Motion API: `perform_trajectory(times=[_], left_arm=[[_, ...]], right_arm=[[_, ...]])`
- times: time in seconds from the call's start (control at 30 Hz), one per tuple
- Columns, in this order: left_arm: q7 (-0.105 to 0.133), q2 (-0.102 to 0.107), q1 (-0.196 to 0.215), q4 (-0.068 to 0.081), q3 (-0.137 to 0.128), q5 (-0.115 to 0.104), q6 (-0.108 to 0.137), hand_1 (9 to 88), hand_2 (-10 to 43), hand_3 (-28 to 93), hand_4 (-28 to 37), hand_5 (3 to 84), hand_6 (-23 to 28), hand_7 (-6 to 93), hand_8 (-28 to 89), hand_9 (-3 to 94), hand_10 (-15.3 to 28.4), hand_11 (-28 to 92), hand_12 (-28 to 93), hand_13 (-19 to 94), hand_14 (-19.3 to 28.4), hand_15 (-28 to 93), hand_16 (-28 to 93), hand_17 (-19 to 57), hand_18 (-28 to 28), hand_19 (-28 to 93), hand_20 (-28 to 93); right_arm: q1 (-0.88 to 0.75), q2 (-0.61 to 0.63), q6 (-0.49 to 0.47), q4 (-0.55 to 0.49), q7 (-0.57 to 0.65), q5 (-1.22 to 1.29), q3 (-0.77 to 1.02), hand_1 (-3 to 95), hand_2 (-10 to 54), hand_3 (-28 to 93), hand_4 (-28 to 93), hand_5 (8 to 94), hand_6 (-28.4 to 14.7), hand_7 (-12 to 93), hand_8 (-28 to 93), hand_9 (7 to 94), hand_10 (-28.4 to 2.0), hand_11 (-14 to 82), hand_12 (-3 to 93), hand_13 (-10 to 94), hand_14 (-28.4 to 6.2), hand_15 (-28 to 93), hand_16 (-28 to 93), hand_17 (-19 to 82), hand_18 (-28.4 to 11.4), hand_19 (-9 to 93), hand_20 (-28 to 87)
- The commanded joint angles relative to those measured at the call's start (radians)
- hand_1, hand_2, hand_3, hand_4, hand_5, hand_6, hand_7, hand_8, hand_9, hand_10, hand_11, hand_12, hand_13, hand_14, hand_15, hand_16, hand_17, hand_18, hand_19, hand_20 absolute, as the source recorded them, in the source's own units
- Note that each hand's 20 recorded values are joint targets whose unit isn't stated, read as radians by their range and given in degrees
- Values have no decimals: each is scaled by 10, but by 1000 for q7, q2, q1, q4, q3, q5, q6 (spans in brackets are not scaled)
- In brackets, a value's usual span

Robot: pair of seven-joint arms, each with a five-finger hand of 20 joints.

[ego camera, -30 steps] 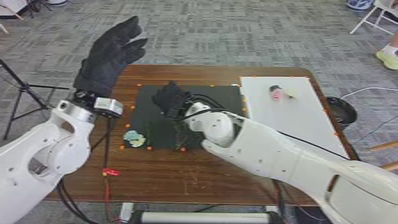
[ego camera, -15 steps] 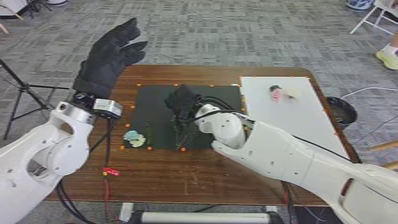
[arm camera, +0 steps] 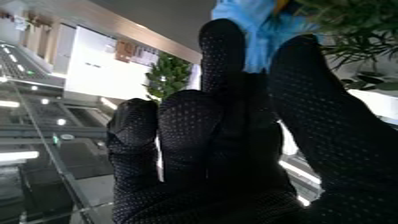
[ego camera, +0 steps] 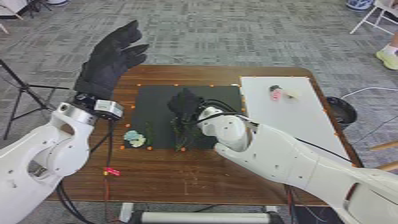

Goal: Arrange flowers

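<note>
Head view has the right hand [ego camera: 184,103] low over the black mat [ego camera: 156,106], wrist to the right and fingertips pointing left. In the right wrist view its fingers [arm camera: 188,130] lie loosely side by side, the longest stretched out, and the thumb [arm camera: 311,95] stands apart. A crinkled blue piece [arm camera: 256,22], likely a bloom, fills the gap at their tips; whether they touch it I cannot tell. Leafy greenery [arm camera: 360,17] sits beside it, on the thumb's side.

What matters now is how the green stems [ego camera: 182,136] lie: just on the robot's side of the right hand, their long axis running roughly towards the table's [ego camera: 195,177] near edge. To take them, the hand would probably need to close across that line, not along it.

Farther out, to the left on the mat's near corner, is the blue-and-cream flower [ego camera: 134,138]; the pink flower [ego camera: 276,94] is well off to the right on the white board [ego camera: 289,120]. The right hand is nearer the stems; the left hand [ego camera: 108,57], spread open, is raised beyond the table's left side.
</note>
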Motion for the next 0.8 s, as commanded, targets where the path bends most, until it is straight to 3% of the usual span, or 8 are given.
perform_trajectory(times=[0.03,0.13,0.33,0.5,0.63,0.67,0.73,0.8], left_arm=[[-7,-8,6,-5,-4,5,-11,271,-39,651,-252,236,14,156,-75,185,96,172,174,166,126,345,19,-103,197,440,93],[-8,-8,11,-5,-7,4,-10,270,-39,652,-252,237,13,160,-78,186,95,184,170,167,125,372,8,-102,198,454,87],[-2,-4,14,-7,-15,4,-6,266,-40,651,-254,235,9,167,-83,187,91,216,140,177,122,459,-60,-96,204,503,44],[4,0,10,-7,-18,3,-2,260,-38,642,-255,233,3,152,-77,193,86,201,132,187,116,461,-77,-90,209,534,5],[13,9,22,-15,-31,2,8,254,-36,629,-250,232,1,117,-55,201,77,116,168,204,103,348,-36,-83,208,542,-51],[13,11,19,-15,-31,3,8,251,-33,615,-243,231,-2,92,-42,205,73,58,204,211,97,250,9,-75,203,519,-57],[20,17,8,-15,-23,2,13,246,-29,602,-235,228,-4,58,-23,205,70,-26,269,214,91,90,97,-62,192,453,-33],[20,20,-8,-14,-12,2,13,244,-27,594,-230,227,-3,46,-18,197,69,-45,286,192,89,42,136,-50,180,384,-7]], right_arm=[[4,2,4,-22,35,-1,25,365,-95,880,-283,576,28,412,-24,656,-81,326,361,643,-58,813,298,320,-195,882,525],[2,3,-2,-52,49,15,38,335,-95,914,-283,563,23,399,-167,605,-94,382,262,633,-63,817,294,310,-198,881,526],[18,7,5,-122,40,36,36,300,-95,923,-283,511,4,372,-177,548,-114,365,246,614,-76,824,289,302,-203,883,526],[0,-2,-29,-185,-46,90,75,279,-95,923,-283,498,-6,356,-171,533,-127,346,240,602,-88,828,286,295,-207,884,527],[-12,-33,-76,-212,-108,95,85,264,-95,922,-283,541,-8,307,-159,560,-131,286,227,598,-94,825,285,285,-218,872,535],[-21,-49,-91,-213,-126,84,90,261,-95,920,-283,556,-6,290,-156,596,-121,231,209,605,-97,816,279,282,-223,865,536],[-28,-72,-133,-217,-145,71,96,258,-95,917,-283,580,4,271,-153,639,-110,178,193,615,-102,806,278,280,-227,860,537],[-35,-94,-161,-214,-153,64,99,249,-95,914,-283,587,13,260,-153,651,-107,160,179,618,-105,802,281,279,-235,856,540]])
